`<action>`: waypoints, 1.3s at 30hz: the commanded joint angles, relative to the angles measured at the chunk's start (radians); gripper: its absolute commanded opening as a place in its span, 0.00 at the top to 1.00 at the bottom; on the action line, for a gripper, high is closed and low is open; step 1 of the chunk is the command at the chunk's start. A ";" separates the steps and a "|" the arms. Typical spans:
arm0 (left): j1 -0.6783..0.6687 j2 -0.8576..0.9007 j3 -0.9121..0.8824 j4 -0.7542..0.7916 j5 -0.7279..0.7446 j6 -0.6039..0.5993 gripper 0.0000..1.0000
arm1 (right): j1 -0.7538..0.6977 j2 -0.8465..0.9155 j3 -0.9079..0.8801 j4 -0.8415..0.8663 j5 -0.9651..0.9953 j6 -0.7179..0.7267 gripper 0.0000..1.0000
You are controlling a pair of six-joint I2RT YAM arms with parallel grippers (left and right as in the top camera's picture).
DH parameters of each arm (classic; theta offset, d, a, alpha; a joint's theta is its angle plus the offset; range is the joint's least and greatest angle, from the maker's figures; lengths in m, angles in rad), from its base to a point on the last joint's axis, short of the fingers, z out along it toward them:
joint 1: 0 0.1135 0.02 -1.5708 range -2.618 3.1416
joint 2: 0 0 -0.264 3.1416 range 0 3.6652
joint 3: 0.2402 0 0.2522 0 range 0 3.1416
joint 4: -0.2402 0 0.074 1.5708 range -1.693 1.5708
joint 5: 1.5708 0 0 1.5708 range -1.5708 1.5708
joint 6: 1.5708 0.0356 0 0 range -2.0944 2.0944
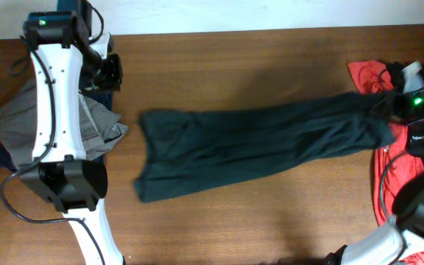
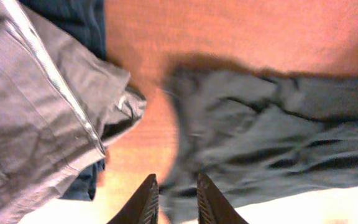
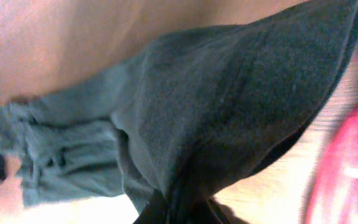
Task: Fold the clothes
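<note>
- Dark green garment lies stretched lengthwise across the wooden table.
- Right gripper is clenched on the garment's right end, with the fabric bunched at the fingers.
- Left gripper has its jaws narrowly parted with nothing between them, near the garment's left edge.
- Grey trousers are heaped under the left arm.
- Red top sits at the right edge.

T-shirt stretched across the table's middle, trousers heaped at its left edge, tops at the right
</note>
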 commanded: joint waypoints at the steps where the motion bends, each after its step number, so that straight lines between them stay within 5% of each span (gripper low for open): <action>1: -0.002 -0.070 0.099 -0.003 -0.010 0.019 0.75 | -0.004 -0.127 0.048 -0.006 0.079 0.079 0.96; 7: -0.002 -0.134 0.167 -0.002 -0.010 0.019 0.73 | 0.089 -0.207 0.047 -0.053 0.096 0.087 0.96; 16: -0.002 -0.174 0.167 -0.003 -0.010 0.019 0.73 | 0.452 -0.180 -0.062 -0.048 0.315 0.201 0.96; 28: -0.002 -0.174 0.167 -0.002 -0.010 0.019 0.73 | 0.813 -0.142 -0.355 0.294 0.315 0.424 0.96; 29: -0.002 -0.174 0.167 -0.003 -0.010 0.019 0.73 | 0.824 -0.142 -0.367 0.309 0.319 0.443 0.88; 31: -0.002 -0.174 0.167 -0.003 -0.010 0.019 0.72 | 0.840 -0.142 -0.386 0.328 0.325 0.462 0.58; 39: -0.002 -0.174 0.167 -0.003 -0.010 0.019 0.58 | 0.800 -0.207 -0.373 0.309 0.290 0.460 0.57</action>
